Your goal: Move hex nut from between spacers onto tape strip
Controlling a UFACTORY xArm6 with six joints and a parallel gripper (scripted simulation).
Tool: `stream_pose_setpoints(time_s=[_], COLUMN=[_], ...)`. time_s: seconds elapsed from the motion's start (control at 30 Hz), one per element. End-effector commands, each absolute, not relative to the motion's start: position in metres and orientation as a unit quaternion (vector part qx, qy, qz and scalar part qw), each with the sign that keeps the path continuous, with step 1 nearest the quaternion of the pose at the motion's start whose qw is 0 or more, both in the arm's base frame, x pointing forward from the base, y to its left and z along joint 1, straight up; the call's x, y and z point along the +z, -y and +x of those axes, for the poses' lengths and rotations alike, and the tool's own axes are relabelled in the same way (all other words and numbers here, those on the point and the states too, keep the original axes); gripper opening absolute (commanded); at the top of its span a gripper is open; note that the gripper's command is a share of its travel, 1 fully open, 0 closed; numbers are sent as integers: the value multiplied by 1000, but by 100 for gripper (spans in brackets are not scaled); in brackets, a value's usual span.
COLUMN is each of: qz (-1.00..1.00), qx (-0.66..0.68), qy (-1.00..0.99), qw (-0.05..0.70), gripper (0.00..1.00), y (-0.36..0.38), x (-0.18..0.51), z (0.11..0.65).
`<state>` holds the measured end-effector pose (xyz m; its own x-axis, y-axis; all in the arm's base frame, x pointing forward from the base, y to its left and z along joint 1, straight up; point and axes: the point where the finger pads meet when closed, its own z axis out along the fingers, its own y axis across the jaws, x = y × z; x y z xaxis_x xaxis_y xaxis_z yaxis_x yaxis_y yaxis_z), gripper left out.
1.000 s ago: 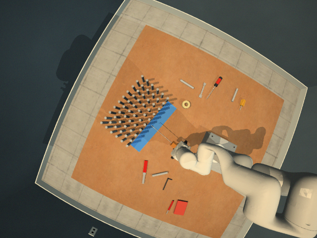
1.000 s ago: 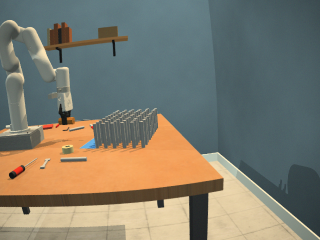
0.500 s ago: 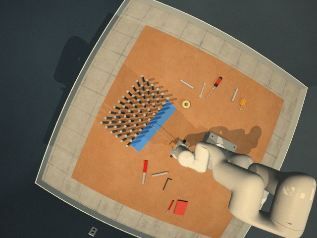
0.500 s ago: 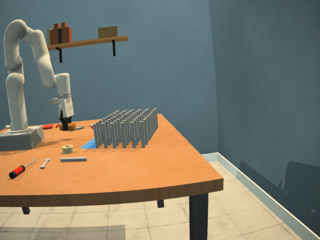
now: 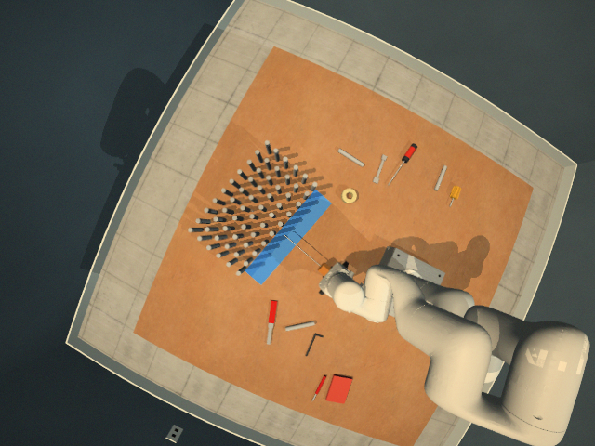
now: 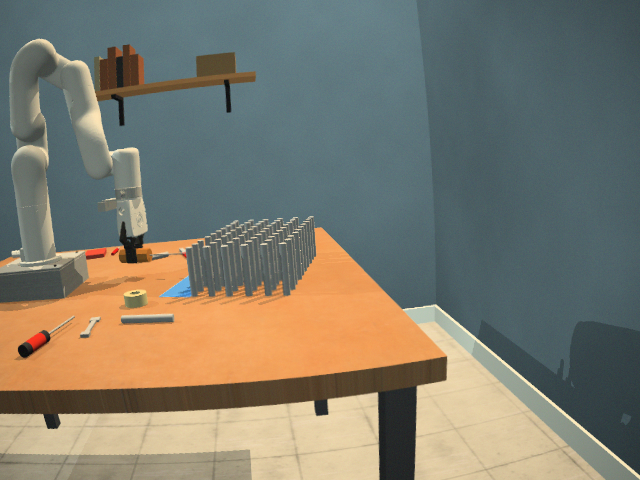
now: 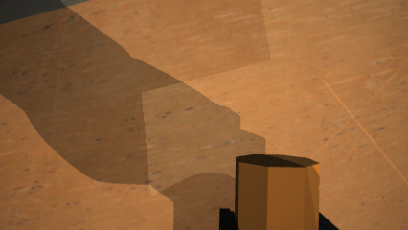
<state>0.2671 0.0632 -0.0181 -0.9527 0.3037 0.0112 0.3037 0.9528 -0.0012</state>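
My gripper (image 6: 131, 253) pinches orange-brown handle of hook pick (image 5: 324, 268), low over bench (image 6: 320, 330) middle. Thin shaft reaches across blue tape strip (image 5: 288, 237) to edge of spacers (image 5: 254, 206). Hex nut hidden among spacers, cannot see it.

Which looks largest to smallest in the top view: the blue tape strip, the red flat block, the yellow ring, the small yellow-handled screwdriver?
1. Blue tape strip
2. Red flat block
3. Yellow ring
4. Yellow-handled screwdriver, roughly similar to the ring, so that order is uncertain.
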Motion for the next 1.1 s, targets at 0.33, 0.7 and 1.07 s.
stream_pose_setpoints(time_s=[0.33, 0.7, 1.07], qz=[-154, -154, -154], qx=[-1, -1, -1], qy=[988, 988, 988], qw=[5, 5, 5], gripper=[0, 0, 0], y=[-63, -63, -63], x=[-38, -49, -49], z=[268, 268, 268])
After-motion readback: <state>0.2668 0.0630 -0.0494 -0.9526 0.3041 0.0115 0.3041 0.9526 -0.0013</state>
